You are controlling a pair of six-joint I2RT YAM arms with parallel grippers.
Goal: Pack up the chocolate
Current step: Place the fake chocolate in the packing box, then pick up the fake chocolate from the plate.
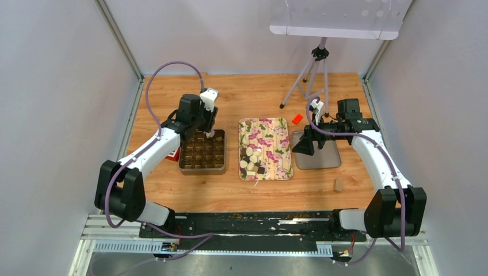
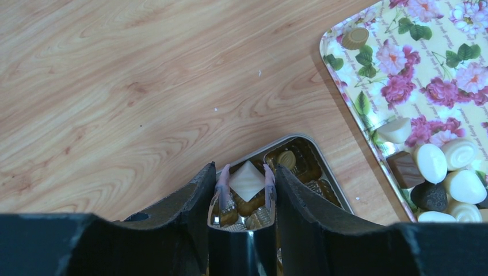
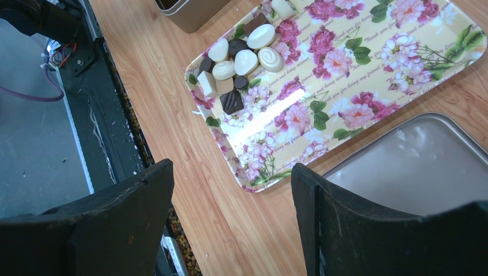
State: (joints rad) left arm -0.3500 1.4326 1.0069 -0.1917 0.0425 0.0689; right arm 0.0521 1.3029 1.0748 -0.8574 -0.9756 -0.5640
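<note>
Pinched corner-up between left gripper (image 2: 246,175) fingers, above the compartment tin (image 2: 313,167): smooth cream-white square chocolate (image 2: 246,184). Beyond wide-spread right gripper (image 3: 232,167) fingers: cream, dark and tan chocolates (image 3: 241,60) on floral tray (image 3: 357,86).

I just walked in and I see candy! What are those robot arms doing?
They are packing chocolates into a box. The left tool is gripping a cream-white chocolate right over the divided tin box, which already has some pieces in it. A pile of chocolates sits on the flowery tray. The right tool is open and empty, hanging above the table near the tray and a flat grey lid.
</note>
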